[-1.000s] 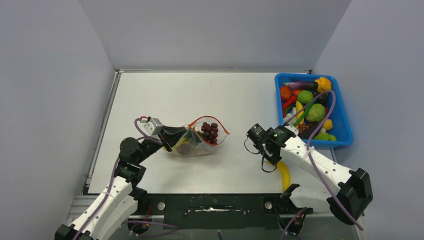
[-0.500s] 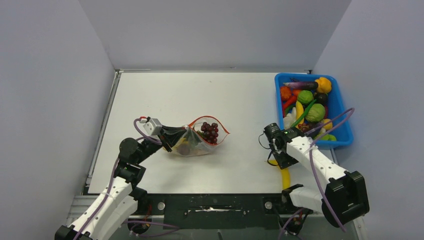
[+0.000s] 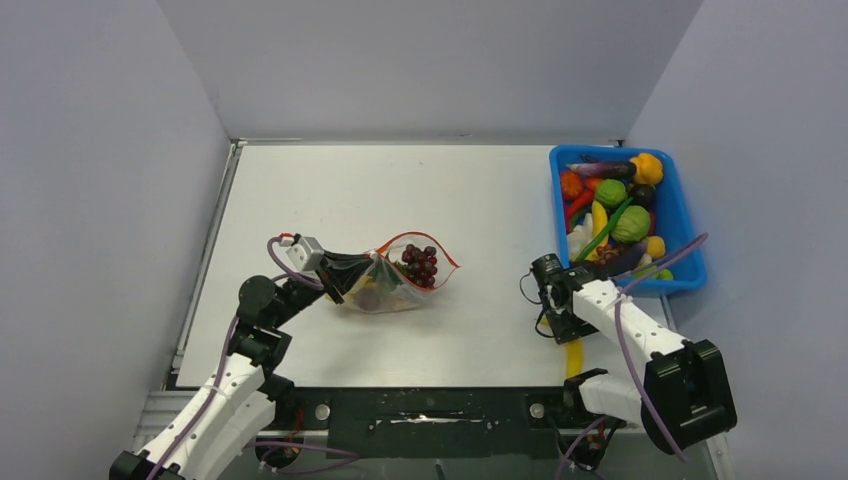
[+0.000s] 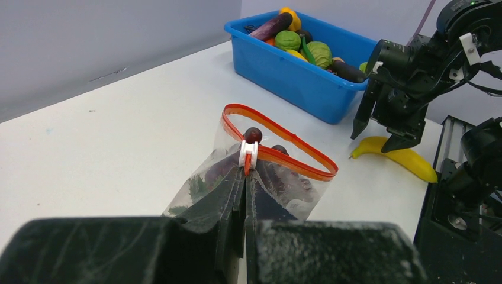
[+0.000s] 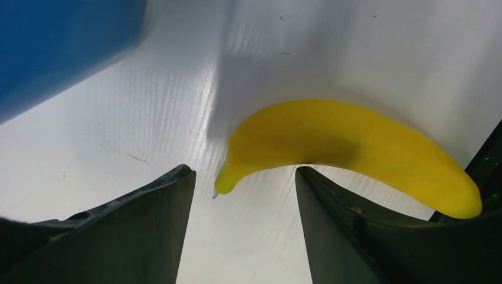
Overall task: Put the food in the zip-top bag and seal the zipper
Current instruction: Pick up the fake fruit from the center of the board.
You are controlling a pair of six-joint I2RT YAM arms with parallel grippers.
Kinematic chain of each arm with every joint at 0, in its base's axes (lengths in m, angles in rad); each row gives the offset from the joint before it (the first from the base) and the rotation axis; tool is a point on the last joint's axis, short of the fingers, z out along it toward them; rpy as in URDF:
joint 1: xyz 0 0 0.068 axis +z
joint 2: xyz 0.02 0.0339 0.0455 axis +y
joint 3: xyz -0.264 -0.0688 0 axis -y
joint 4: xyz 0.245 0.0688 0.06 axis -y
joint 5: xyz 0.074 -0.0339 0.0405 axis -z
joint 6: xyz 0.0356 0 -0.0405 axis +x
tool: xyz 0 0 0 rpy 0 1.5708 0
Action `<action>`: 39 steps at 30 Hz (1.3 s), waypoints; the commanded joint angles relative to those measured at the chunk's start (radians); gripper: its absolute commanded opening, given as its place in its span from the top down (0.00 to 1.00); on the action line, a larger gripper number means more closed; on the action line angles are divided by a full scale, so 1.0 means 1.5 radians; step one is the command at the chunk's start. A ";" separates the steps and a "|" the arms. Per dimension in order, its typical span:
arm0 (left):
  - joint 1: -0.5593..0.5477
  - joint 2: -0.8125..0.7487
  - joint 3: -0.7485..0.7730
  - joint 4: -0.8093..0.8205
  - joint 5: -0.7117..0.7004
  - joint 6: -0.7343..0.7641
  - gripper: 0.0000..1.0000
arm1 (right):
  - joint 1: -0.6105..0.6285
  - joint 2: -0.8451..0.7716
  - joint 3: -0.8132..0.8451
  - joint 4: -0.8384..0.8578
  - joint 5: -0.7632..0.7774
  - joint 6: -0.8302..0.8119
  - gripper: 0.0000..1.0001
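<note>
The clear zip-top bag (image 3: 395, 285) lies left of centre, its mouth with the red zipper (image 3: 440, 250) held open; it also shows in the left wrist view (image 4: 266, 177). Purple grapes (image 3: 419, 264) and other dark pieces sit inside. My left gripper (image 3: 345, 278) is shut on the bag's near corner, just below the white slider (image 4: 248, 152). A yellow banana (image 3: 571, 352) lies on the table near the front right edge. My right gripper (image 3: 556, 322) is open and points down just above the banana's tip (image 5: 237, 174), which sits between the fingers (image 5: 148, 219).
A blue bin (image 3: 680, 235) full of several toy fruits and vegetables stands at the right, close behind the right gripper; it shows in the left wrist view (image 4: 296, 71) too. The table's front edge and black rail (image 3: 430, 405) lie just below the banana.
My right gripper has swung right and toward the near edge, coming down over the banana. The left gripper and the bag have stayed still.
</note>
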 commanded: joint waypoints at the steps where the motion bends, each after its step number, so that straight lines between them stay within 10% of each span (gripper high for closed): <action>1: 0.004 -0.012 0.019 0.045 0.008 -0.007 1.00 | -0.016 0.023 0.000 0.047 0.027 0.026 0.37; 10: 0.005 -0.009 0.022 0.043 0.005 -0.004 1.00 | -0.024 0.094 0.022 0.037 0.015 0.010 0.45; 23: 0.006 -0.012 0.024 0.034 0.006 0.005 1.00 | 0.031 0.132 0.068 0.013 0.002 -0.017 0.92; 39: 0.005 -0.011 0.024 0.031 0.009 0.005 1.00 | 0.127 -0.062 0.065 0.160 -0.133 -0.156 1.00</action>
